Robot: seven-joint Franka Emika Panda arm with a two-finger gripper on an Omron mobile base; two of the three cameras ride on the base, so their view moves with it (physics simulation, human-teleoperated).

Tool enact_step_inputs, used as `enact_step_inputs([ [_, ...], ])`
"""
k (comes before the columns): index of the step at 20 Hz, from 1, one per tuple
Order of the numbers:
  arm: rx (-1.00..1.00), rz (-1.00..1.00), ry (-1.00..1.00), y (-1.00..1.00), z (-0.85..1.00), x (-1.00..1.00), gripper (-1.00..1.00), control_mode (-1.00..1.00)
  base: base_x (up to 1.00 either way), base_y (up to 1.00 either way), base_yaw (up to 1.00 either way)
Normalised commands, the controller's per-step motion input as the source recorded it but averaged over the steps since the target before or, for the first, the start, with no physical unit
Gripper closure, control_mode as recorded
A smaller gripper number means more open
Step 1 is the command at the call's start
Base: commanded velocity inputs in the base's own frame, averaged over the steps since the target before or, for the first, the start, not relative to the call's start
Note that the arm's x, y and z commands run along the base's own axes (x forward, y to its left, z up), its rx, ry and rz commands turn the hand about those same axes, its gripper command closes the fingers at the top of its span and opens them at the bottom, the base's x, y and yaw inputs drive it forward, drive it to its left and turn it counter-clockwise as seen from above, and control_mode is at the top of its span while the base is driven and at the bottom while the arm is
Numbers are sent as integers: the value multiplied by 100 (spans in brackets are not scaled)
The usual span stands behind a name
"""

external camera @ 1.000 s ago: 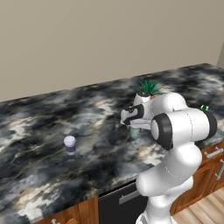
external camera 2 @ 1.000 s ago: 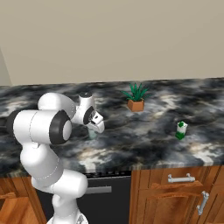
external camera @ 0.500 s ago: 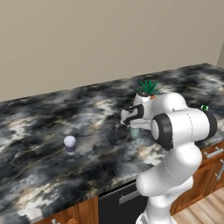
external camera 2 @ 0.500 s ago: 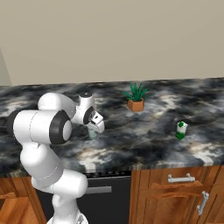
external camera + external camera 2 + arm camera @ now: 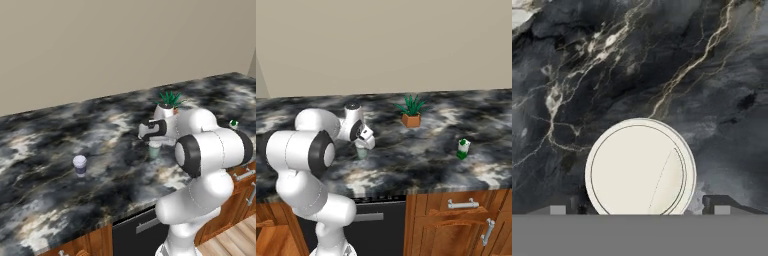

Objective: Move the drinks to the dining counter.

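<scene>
The pale green cup (image 5: 154, 150) (image 5: 362, 152) stands upright on the black marble dining counter (image 5: 45, 200) (image 5: 421, 162). My gripper (image 5: 153, 141) (image 5: 362, 145) hangs right over it, open. In the hand view the cup's white lid (image 5: 640, 167) lies between my fingertips (image 5: 558, 209), with a gap on each side. The purple-blue cup (image 5: 79, 165) stands alone to the left on the same counter. The small green bottle (image 5: 462, 148) (image 5: 233, 123) stands far to the right, near the front edge.
A small plant in an orange pot (image 5: 168, 102) (image 5: 411, 112) stands just behind and to the right of my hand. Wooden cabinets with metal handles (image 5: 463, 204) run under the counter's front edge. A beige wall backs the counter.
</scene>
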Motion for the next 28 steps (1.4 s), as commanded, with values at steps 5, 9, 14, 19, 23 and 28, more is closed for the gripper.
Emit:
enact_step_inputs([
  [5,0,0,-6,0,26,-6,-100,-100,0,0,0],
  [9,1,0,-5,0,40,-17,-100,-100,0,0,0],
  [14,5,4,-10,0,56,-66,-100,-100,0,0,0],
  [19,0,15,-12,-4,98,-89,-100,-100,0,0,0],
  [23,0,17,0,-11,99,-99,-100,-100,0,0,0],
  [28,0,16,9,-19,94,-92,-100,-100,0,0,0],
])
